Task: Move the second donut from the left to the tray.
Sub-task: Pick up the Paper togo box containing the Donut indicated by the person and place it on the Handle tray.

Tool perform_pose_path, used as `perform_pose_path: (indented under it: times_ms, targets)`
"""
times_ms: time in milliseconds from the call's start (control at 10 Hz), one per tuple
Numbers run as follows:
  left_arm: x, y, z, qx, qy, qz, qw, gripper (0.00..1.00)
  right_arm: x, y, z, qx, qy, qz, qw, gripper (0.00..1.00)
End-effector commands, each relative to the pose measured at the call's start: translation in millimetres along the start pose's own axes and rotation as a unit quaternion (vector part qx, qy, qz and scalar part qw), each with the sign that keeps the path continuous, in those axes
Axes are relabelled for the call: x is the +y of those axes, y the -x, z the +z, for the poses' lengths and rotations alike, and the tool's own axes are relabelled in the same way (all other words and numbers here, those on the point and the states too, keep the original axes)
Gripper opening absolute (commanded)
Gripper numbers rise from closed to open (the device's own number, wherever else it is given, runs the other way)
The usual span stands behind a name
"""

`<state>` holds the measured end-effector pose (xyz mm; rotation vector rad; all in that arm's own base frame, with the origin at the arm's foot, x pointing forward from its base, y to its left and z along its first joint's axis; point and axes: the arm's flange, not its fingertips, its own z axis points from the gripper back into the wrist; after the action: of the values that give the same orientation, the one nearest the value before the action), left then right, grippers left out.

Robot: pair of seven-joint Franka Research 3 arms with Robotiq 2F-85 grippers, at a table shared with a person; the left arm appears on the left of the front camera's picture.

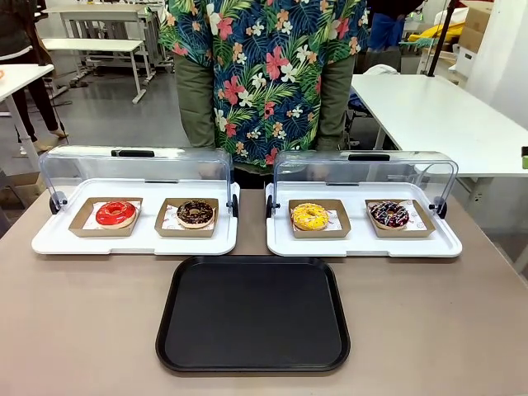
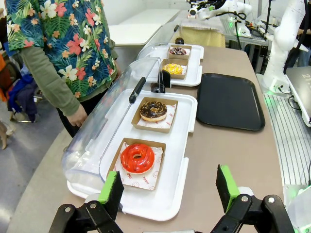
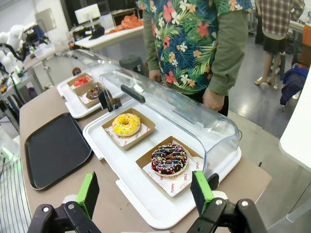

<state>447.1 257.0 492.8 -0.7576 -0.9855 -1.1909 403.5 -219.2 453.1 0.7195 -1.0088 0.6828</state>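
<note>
Approach was the step in hand: chocolate donut (image 1: 195, 213) sat in its cardboard holder (image 1: 187, 233) on the left display tray (image 1: 136, 245), just beyond the black tray (image 1: 252, 313). Both the left claw (image 2: 168, 190) and the right claw (image 3: 146, 192) stood wide open, empty. Gripping the holder's rim, not the glaze, was advisable.

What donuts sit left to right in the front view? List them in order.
red-glazed donut → chocolate donut with pale sprinkles → yellow donut → dark donut with colourful topping

Red donut (image 1: 115, 214) (boxed) sits on the left white tray (image 1: 132, 244).
</note>
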Motion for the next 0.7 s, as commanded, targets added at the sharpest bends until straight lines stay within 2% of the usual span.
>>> perform_pose_path:
  times_ms: [0,600]
  targets:
    - [-5.8,-2.3,-2.2,0.006,-0.004,0.007,1.000,1.00,0.8,-2.7,-0.1,-0.003,-0.001,-0.002,1.000,1.00]
    - [-5.8,-2.3,-2.2,0.006,-0.004,0.007,1.000,1.00,0.8,-2.7,-0.1,-0.003,-0.001,-0.002,1.000,1.00]
